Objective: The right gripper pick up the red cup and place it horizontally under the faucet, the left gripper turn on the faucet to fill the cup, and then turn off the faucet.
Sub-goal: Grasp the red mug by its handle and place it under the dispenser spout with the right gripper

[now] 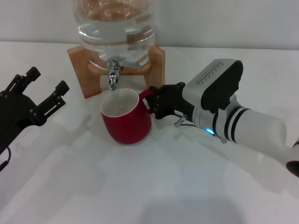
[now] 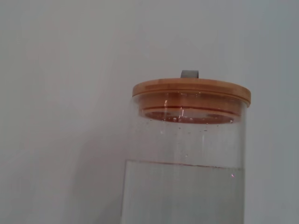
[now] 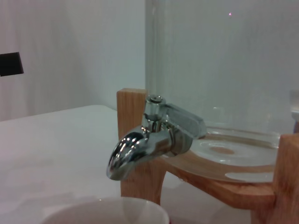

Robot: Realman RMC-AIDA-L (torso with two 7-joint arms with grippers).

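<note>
Dark red and glossy, the red cup (image 1: 126, 122) stands upright on the white counter (image 1: 154, 186), well in from the near edge and just in front of the wooden stand (image 1: 83, 70) at the counter's far edge. Its white mouth sits directly below the spout of the faucet (image 1: 114, 73), a small gap between the two. The right gripper (image 1: 158, 103) reaches in from the right side of the counter, its black jaws closed narrowly on the cup's handle, the white arm and grey ribbed block trailing back toward the right edge with a small blue light glowing underneath.

The clear water jug (image 1: 116, 28) rests on the stand and holds plenty of water; the left wrist view shows its wooden lid (image 2: 191, 88) and the water level partway up the glass. In the right wrist view the chrome faucet (image 3: 149, 142) fills the middle, its lever pointing sideways, and the cup's white rim (image 3: 107, 211) shows just beneath the spout.

The left gripper (image 1: 44, 88) hovers near the counter's left edge, well apart from the stand and the faucet, its jaws spread wide and holding nothing.
</note>
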